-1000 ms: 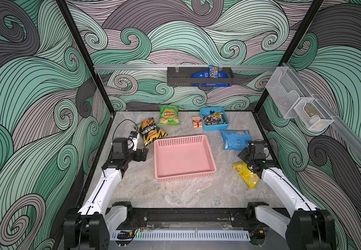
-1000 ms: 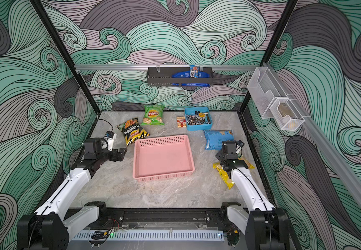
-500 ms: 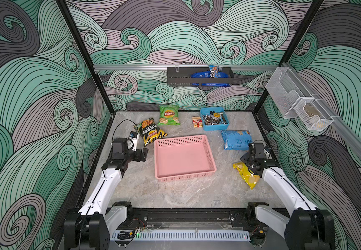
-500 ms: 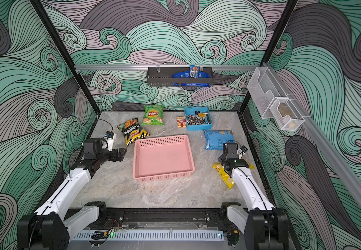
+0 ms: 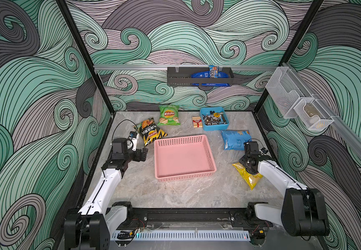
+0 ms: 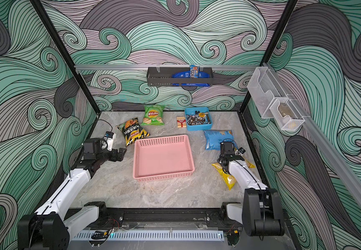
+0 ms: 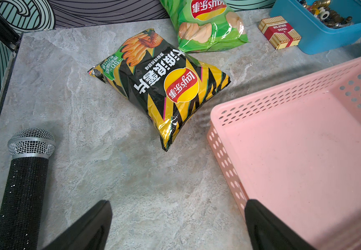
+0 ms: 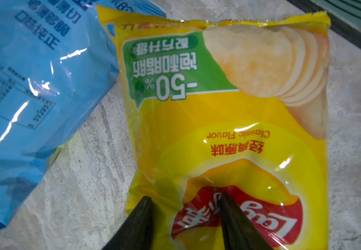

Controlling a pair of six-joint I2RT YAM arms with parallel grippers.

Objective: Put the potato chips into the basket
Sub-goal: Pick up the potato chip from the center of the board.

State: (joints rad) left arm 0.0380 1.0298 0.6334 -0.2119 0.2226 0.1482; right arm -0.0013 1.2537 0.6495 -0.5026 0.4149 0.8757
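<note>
The pink basket sits mid-table with nothing in it. The potato chips are four bags on the table. A green bag and a black-and-yellow bag lie at the far left. A blue bag and a yellow bag lie on the right. My right gripper points down onto the yellow bag, its jaws narrowed and pinching a crumpled ridge of the film. My left gripper hovers wide open and empty beside the basket's left wall, short of the black bag.
A blue tub of metal parts and a small red-and-cream box stand at the back. A dark rack hangs on the back wall, clear bins on the right wall. A microphone lies by the left edge.
My right gripper has come down and toward me from beside the blue bag onto the yellow bag, and its jaws have narrowed. The left arm has stayed still.
</note>
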